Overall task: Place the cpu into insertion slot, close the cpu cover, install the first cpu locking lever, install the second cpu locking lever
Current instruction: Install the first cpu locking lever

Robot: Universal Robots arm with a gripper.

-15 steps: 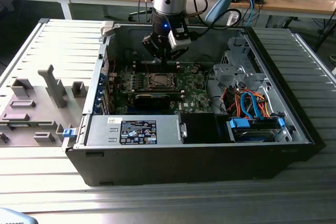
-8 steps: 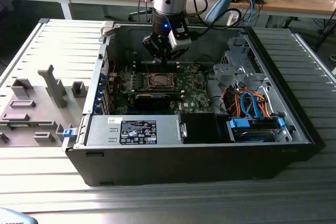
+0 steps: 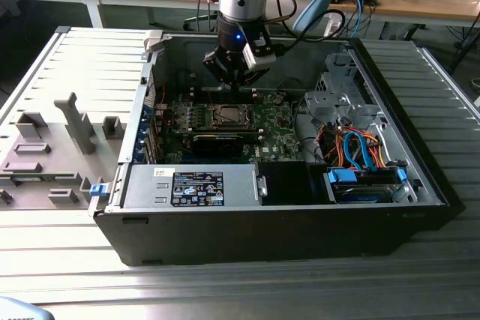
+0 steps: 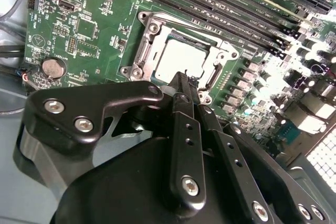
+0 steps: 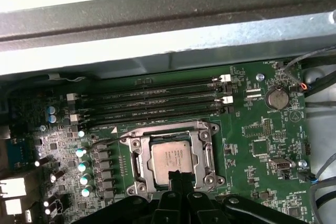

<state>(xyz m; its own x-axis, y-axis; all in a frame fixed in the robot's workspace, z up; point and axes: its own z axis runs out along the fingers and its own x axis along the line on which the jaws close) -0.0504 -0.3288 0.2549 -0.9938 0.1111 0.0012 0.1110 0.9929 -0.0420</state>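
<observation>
Your tool (image 3: 238,79) hung inside the open computer case (image 3: 420,177), low over the green motherboard (image 4: 94,30), with the insertion slot (image 3: 226,115) just below its tip. In both wrist views the two fingers (image 4: 185,129) met edge to edge, so the tool was closed, and nothing showed between them.

The cpu (image 5: 171,160) already lay flat in the slot, dull silver top up, square to the socket rim. Being square, it had no real long axis; its edges ran parallel to the long memory slots (image 5: 157,100) beside it.

The cpu cover (image 4: 210,56) looked folded down around the chip, its window framing the metal top, as best you could judge from the second wrist view. Whether the locking levers were latched could not be told.

The fingertips hung above the socket, over the cpu, with a gap below them.
</observation>
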